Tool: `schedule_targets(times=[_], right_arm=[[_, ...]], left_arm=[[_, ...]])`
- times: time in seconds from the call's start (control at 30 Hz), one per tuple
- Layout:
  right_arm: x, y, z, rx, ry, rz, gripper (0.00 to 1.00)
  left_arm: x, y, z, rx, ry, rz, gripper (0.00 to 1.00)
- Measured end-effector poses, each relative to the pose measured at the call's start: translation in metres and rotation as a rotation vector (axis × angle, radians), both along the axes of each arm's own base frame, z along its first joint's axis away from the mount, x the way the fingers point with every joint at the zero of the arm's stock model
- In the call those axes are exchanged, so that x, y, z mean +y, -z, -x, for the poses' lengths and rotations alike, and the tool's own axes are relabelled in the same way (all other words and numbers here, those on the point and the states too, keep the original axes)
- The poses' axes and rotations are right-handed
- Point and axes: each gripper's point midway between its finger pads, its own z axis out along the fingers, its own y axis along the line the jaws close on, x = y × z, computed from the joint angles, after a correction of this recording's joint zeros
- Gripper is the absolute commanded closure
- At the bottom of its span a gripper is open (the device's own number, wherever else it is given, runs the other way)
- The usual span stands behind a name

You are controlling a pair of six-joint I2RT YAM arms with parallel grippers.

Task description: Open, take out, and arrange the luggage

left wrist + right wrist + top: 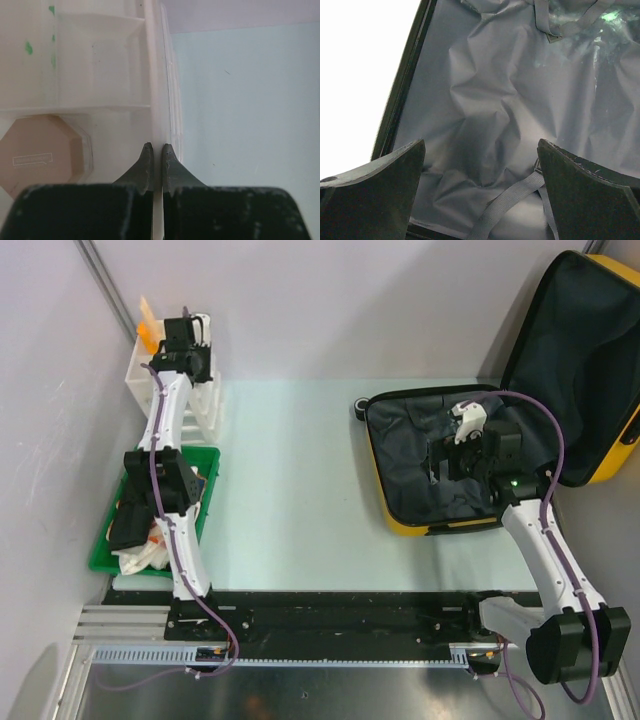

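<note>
As viewed from overhead, nearest at the bottom edge of the frame: dark rail (330, 618) carrying both arm bases. Just above it at lower left, green tray (100, 558) on the pale surface (300, 490), holding white and orange items too cluttered to name, partly hidden under the left arm. At centre right, the luggage (440, 528) lying open on the surface: yellow shell, black lining (400, 465) facing up, one black wheel (360, 408) at its upper-left corner. Right arm bent over that open half.

Right wrist view: right claw (480, 145) spread wide, holding nothing. Both fingers (590, 185) at the lower corners of the frame, crumpled lining between them. Grey strap (505, 205) across the bottom centre, zipper trim (400, 95) slanting down the left.

Farther back in the overhead view, at upper right, the luggage lid (590, 360) standing upright, lining toward the arms. At upper left, white drawer unit (135, 380) with an orange item (147, 335) at its top, left arm stretched up to it.

Left wrist view: left claw (156, 150) drawn nearly closed at lower centre, tips just apart, set over the unit's clear wall (167, 90); pinching that wall or merely above it, cannot tell. Left of the wall, a pink octagonal piece (42, 155) inside a compartment; right of it, the pale surface.
</note>
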Motion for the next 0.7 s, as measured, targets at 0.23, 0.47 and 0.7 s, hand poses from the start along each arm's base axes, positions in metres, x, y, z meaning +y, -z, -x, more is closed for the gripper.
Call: schedule_targets(times=[0.23, 0.47, 0.7], right_arm=[[0.000, 0.006, -0.005, 0.010, -0.006, 0.010, 0.00], [0.002, 0.008, -0.009, 0.010, -0.008, 0.010, 0.00], [0.002, 0.006, -0.012, 0.001, -0.009, 0.007, 0.00]], left_arm=[[0.019, 0.000, -0.008, -0.016, -0.017, -0.022, 0.70], [0.031, -0.003, -0.007, -0.007, 0.020, -0.089, 0.41], [0.037, -0.020, -0.005, -0.027, 0.043, -0.152, 0.20]])
